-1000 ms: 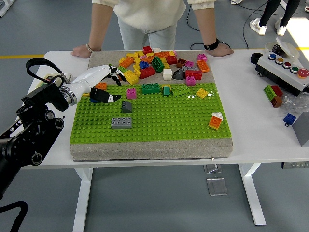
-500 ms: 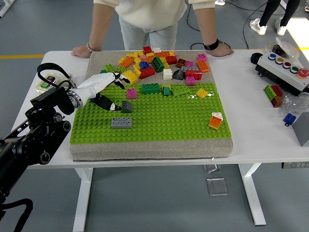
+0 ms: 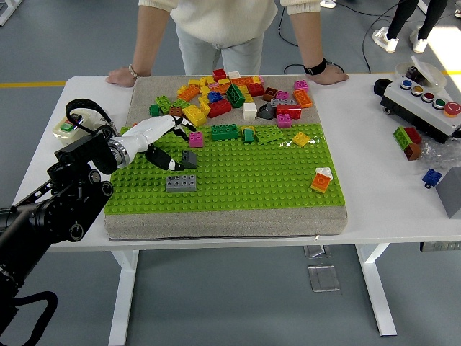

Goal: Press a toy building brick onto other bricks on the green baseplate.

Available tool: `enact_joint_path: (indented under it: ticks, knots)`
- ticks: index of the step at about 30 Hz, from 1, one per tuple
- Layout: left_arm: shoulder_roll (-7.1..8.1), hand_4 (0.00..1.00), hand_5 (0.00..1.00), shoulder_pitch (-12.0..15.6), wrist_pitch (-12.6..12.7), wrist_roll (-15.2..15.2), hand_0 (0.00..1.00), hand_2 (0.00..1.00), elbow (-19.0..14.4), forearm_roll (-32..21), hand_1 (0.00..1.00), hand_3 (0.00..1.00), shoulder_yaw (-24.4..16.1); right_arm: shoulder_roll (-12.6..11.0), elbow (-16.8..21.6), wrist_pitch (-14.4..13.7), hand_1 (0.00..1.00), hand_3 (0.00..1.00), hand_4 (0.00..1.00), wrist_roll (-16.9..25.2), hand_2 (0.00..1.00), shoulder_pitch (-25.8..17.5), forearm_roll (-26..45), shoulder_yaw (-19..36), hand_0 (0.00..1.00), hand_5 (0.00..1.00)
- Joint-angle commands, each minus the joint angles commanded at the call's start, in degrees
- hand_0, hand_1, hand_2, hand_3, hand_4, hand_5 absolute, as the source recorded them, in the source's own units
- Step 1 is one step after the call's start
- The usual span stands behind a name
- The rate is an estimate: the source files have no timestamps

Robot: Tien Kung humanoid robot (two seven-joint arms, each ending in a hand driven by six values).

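Head view: the robot's left hand [image 3: 157,135] reaches over the left part of the green baseplate [image 3: 238,180], its white fingers [image 3: 169,124] loosely spread; whether the thumb tip touches the small dark grey brick [image 3: 189,158] just beside it is hard to tell. A flat grey brick [image 3: 181,183] sits nearer the front edge. Loose coloured bricks [image 3: 238,90] crowd the mat's far end. A person's hands [image 3: 121,76] rest on the white table [image 3: 382,180].
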Motion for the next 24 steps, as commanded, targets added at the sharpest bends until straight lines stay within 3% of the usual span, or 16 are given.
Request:
enact_joint_path:
  ticks: [24]
  knots:
    - [-1.63,0.971,0.074,-2.42,3.43,-2.52,0.782,0.648,8.41,-2.91,0.732,0.751,1.92,0.08,0.00,0.03,0.687,0.693,0.974,0.01,0.731,0.10,0.30,0.05,0.760,0.495]
